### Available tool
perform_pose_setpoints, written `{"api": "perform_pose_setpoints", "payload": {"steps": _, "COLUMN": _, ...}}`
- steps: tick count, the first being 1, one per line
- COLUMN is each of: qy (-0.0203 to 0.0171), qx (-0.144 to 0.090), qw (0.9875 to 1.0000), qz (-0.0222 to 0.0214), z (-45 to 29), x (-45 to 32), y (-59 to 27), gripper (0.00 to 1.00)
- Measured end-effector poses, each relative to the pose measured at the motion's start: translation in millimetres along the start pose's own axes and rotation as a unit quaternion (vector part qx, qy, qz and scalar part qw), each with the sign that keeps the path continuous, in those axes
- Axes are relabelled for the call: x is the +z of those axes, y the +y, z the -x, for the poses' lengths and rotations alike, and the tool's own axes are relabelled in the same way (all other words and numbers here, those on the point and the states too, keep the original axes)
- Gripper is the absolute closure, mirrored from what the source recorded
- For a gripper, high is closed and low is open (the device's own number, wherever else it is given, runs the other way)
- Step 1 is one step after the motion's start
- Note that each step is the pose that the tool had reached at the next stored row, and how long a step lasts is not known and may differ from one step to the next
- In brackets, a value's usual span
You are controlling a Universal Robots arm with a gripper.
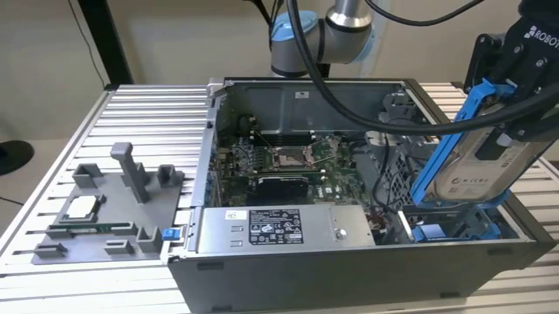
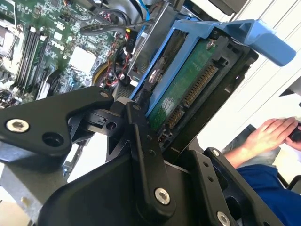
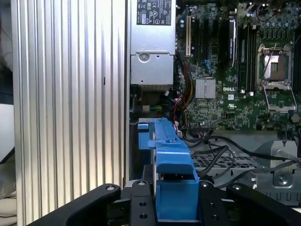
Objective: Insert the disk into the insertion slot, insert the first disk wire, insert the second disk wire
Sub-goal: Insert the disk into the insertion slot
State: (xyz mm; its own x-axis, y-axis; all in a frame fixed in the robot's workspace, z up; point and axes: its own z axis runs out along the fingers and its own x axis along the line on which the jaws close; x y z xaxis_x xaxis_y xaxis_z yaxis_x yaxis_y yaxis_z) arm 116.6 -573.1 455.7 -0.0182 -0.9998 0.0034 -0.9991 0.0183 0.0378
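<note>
My gripper (image 1: 504,121) is shut on the disk (image 1: 483,167), a silver drive with a white label in a bright blue carrier. The disk hangs steeply tilted over the open computer case's front corner, at the exterior view's right. Its lower end sits just above the insertion slot (image 1: 446,230), whose blue rails show below. In the second wrist view the disk (image 2: 186,92) turns its green circuit board and connector toward me, between black fingers (image 2: 141,141). In the first wrist view the blue carrier (image 3: 170,162) stands between my fingers (image 3: 141,205). Black cables (image 3: 221,147) lie over perforated metal (image 3: 235,162) beside it.
The grey labelled power-supply box (image 1: 262,229) lies along the case's front, with the motherboard (image 1: 288,160) behind it. A grey fixture (image 1: 105,209) with small parts rests on the ribbed aluminium table (image 1: 148,118). A person's hand (image 2: 268,134) shows beyond the case.
</note>
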Motion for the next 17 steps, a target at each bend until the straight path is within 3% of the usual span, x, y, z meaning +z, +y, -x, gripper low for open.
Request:
{"api": "perform_pose_setpoints", "payload": {"steps": 7, "qy": -0.0001, "qx": 0.0, "qw": 1.0, "qz": -0.0004, "z": 0.1, "x": 9.5, "y": -2.1, "gripper": 1.0}}
{"api": "perform_pose_setpoints", "payload": {"steps": 12, "qy": -0.0009, "qx": 0.0, "qw": 1.0, "qz": -0.0033, "z": 0.1, "x": 14.7, "y": -3.9, "gripper": 1.0}}
{"api": "perform_pose_setpoints", "payload": {"steps": 17, "qy": -0.0071, "qx": 0.0, "qw": 0.9999, "qz": -0.0119, "z": 0.1, "x": 16.7, "y": -4.7, "gripper": 1.0}}
